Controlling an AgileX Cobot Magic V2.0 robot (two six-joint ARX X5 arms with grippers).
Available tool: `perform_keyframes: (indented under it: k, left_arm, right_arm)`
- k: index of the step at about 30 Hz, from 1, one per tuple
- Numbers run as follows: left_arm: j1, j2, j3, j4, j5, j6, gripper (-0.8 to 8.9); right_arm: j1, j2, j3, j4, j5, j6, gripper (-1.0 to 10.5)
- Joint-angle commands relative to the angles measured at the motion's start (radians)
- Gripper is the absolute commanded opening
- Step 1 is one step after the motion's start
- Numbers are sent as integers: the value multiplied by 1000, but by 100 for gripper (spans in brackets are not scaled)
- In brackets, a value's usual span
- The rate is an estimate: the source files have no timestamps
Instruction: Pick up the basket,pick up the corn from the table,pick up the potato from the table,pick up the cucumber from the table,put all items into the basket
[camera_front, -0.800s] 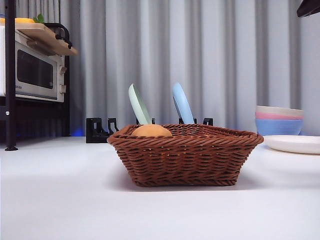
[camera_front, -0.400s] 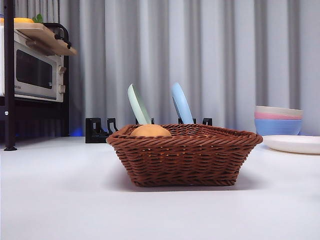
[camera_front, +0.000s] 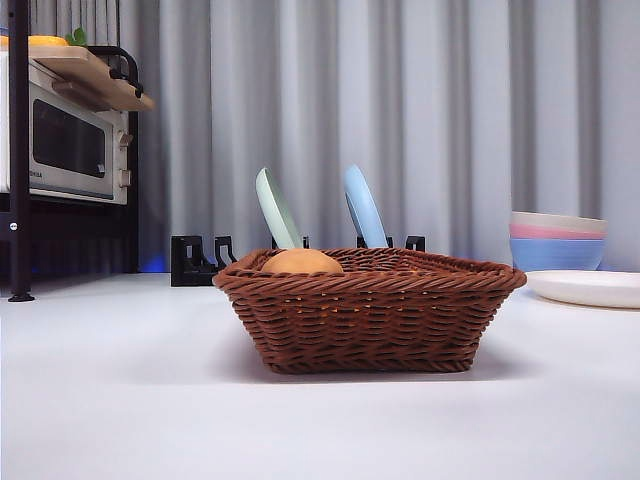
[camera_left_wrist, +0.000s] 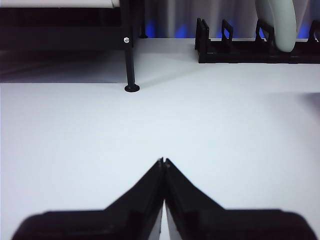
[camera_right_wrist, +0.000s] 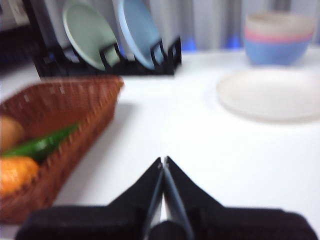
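The brown wicker basket (camera_front: 370, 310) stands on the white table (camera_front: 120, 400) in the middle of the front view. The tan potato (camera_front: 302, 262) shows above its rim. The right wrist view looks into the basket (camera_right_wrist: 55, 110): the potato (camera_right_wrist: 9, 133), the green cucumber (camera_right_wrist: 40, 145) and the orange corn (camera_right_wrist: 15, 175) lie inside it. My right gripper (camera_right_wrist: 163, 161) is shut and empty, over bare table beside the basket. My left gripper (camera_left_wrist: 163, 161) is shut and empty over bare table, away from the basket. Neither arm shows in the front view.
A black dish rack (camera_front: 200, 262) with a green plate (camera_front: 278, 210) and a blue plate (camera_front: 364, 208) stands behind the basket. Stacked bowls (camera_front: 558, 242) and a white plate (camera_front: 588, 288) sit at the right. A microwave on a black shelf (camera_front: 70, 145) stands at the left.
A dark arm tip at the front view's top right corner one second ago has gone out of view. The basket and its contents have not moved.
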Motion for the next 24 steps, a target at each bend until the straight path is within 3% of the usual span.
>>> perform_keyframes:
  k: [1, 6, 8, 24]
  left_arm:
    - [4, -2, -16, 8, -3, -4, -3]
    - [4, -2, -16, 9, -3, -4, -3]
    - [4, -2, -16, 9, -3, -3, -3]
    - [4, -2, -16, 9, -3, -3, -3]
  right_arm:
    - [0, -3, -9, -23, 1, -4, 2]
    - [0, -3, -9, -21, 3, 1, 2]
    - [0, -3, -9, -19, 3, 38, 2]
    - [0, 2, -9, -18, 9, 39, 2]
